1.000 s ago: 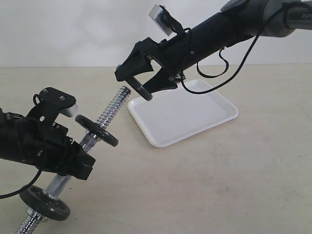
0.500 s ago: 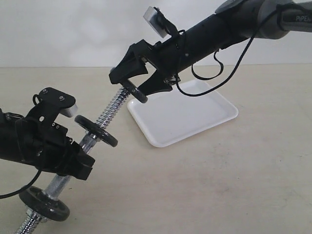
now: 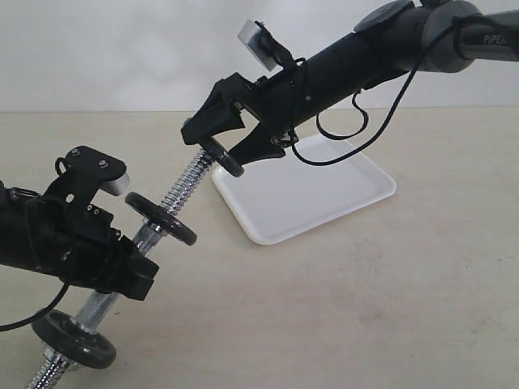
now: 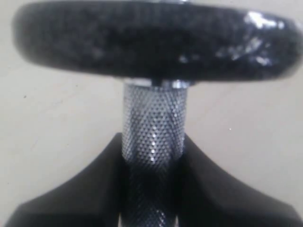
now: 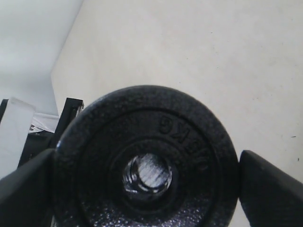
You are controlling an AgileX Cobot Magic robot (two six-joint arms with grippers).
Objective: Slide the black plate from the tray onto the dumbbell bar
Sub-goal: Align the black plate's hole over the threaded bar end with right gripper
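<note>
As only right wrist shows, bar (image 5: 147, 172) fills plate (image 5: 85, 156) hole.

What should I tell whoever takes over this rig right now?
Left tool: shut on the bar, holding it tilted above the table.
Right tool: shut on the black plate, gripped by its rim.
Tray: the plate is off it.
Done: plate lifted, its hole lined up at the bar's threaded tip, which shows through the hole.
Left: push the plate down the thread toward the wider disc, then let go.
</note>
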